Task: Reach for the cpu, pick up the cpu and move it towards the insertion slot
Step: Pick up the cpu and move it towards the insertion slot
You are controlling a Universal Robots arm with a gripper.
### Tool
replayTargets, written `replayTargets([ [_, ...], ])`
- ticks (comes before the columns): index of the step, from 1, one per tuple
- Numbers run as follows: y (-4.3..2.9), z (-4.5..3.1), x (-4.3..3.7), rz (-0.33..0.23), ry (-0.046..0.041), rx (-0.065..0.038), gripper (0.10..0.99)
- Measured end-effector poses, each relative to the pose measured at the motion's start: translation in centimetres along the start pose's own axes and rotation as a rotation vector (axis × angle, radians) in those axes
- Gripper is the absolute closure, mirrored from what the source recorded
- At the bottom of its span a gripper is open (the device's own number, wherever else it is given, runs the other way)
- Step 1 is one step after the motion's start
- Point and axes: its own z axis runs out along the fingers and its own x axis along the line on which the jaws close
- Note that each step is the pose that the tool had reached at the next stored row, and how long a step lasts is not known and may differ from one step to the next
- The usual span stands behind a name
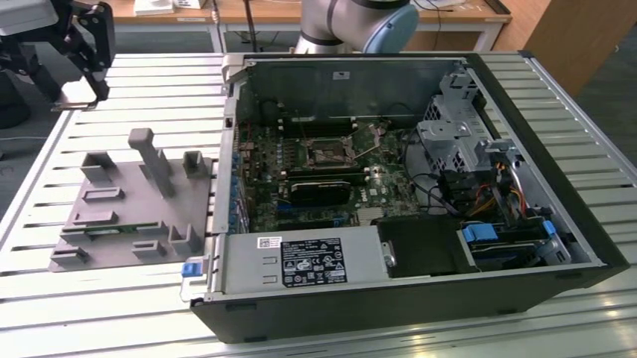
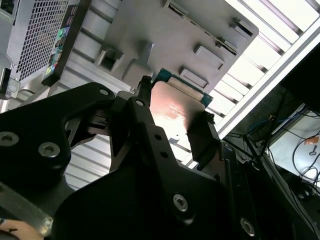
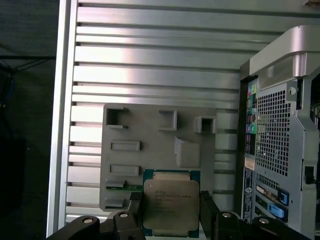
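My black gripper [image 1: 77, 93] hangs high over the slatted table at the exterior view's upper left, shut on the cpu [image 1: 76, 95], which shows as a pale sliver between its fingers. In both wrist views the cpu [image 3: 167, 205] [image 2: 172, 112] is a shiny silver square with a green rim. One black finger [image 3: 135, 212] presses on one of its sides and another on the opposite side. It is lifted well above the grey fixture plate [image 3: 150, 145] [image 1: 130, 201]. The insertion slot [image 1: 324, 151], a silver-framed socket with a dark centre, lies on the motherboard inside the open case.
The open computer case [image 1: 418, 298] [image 3: 280, 140] fills the exterior view's right, with a black heatsink block [image 1: 318, 190], a power supply [image 1: 298, 261] and a drive cage [image 1: 463, 149]. A green memory stick [image 1: 110, 231] lies on the fixture. The arm's base [image 1: 348, 22] stands behind the case.
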Motion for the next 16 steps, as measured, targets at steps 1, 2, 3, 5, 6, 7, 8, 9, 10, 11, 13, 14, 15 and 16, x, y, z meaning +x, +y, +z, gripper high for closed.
replayTargets([
  [1, 0.00, 0.00, -0.14, 0.000, 0.0000, 0.000, 0.545],
  [2, -0.01, 0.00, -0.30, 0.000, 0.0000, 0.000, 0.545],
  [3, -0.01, 0.00, -0.44, 0.000, -0.0001, 0.000, 0.545],
  [5, -0.02, 0.00, -0.74, 0.000, 0.0000, 0.000, 0.545],
  [6, -0.03, -0.01, -0.89, 0.000, 0.0000, 0.000, 0.545],
  [7, -0.03, -0.01, -1.05, 0.000, 0.0000, 0.000, 0.545],
  [8, -0.04, -0.01, -1.21, 0.000, 0.0000, 0.000, 0.545],
  [9, -0.04, -0.01, -1.38, 0.000, 0.0000, 0.000, 0.545],
  [10, -0.05, -0.01, -1.56, 0.000, 0.0000, 0.000, 0.545],
  [11, -0.05, -0.01, -1.74, 0.000, 0.0000, 0.000, 0.545],
  [13, -0.06, -0.01, -2.12, 0.000, 0.0000, 0.000, 0.545],
  [14, -0.07, -0.01, -2.32, 0.000, 0.0000, 0.000, 0.545],
  [15, -0.08, -0.01, -2.51, 0.000, -0.0001, 0.000, 0.545],
  [16, -0.08, -0.02, -2.71, 0.000, 0.0000, 0.000, 0.545],
])
